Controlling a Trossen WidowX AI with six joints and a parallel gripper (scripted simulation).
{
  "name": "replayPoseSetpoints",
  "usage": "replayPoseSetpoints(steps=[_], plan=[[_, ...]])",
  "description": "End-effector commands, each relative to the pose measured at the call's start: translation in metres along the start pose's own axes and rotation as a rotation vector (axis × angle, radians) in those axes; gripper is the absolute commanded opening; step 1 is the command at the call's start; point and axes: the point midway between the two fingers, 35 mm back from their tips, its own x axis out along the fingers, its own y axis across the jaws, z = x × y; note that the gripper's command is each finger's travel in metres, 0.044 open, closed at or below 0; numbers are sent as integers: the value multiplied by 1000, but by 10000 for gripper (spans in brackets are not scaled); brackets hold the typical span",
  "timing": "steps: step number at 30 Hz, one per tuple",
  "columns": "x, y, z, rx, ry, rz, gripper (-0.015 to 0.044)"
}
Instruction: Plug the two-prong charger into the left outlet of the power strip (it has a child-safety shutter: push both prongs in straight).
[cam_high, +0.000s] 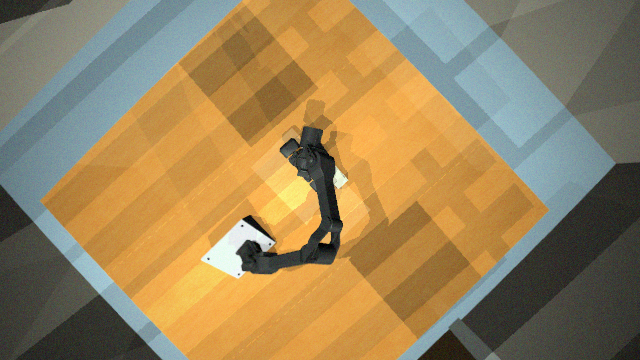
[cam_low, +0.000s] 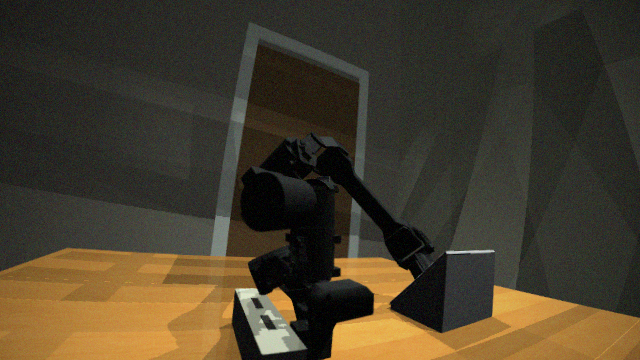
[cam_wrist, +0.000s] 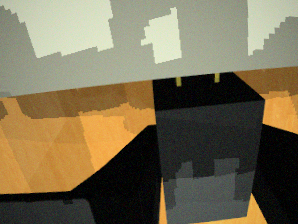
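Observation:
The black charger (cam_wrist: 210, 150) is held between the fingers of my gripper (cam_wrist: 192, 130), which is shut on it. Its two brass prongs point towards the power strip (cam_high: 341, 180) (cam_low: 280, 345) (cam_wrist: 75, 70). In the wrist view only short lengths of the prongs show before they meet the strip's pale edge; their tips are hidden, and I cannot tell whether they are in slots or behind the edge. In the exterior view the strip's pale top shows two dark slots, beside the arm. In the top and exterior views the arm hides the fingers and the charger.
The arm (cam_high: 327, 195) (cam_low: 370, 200) bends over the wooden table (cam_high: 150, 175) (cam_low: 125, 320) from its base at a wedge-shaped block (cam_high: 222, 255) (cam_low: 470, 290) with a white plate. A pale see-through patch lies around the strip in the top view. Shadows cross the table.

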Motion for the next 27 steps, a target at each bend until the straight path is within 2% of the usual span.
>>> replayPoseSetpoints(steps=[1,27], plan=[[-1,-1,3,-3,-7,-3,0],[-2,-1,6,-3,-7,-3,0]])
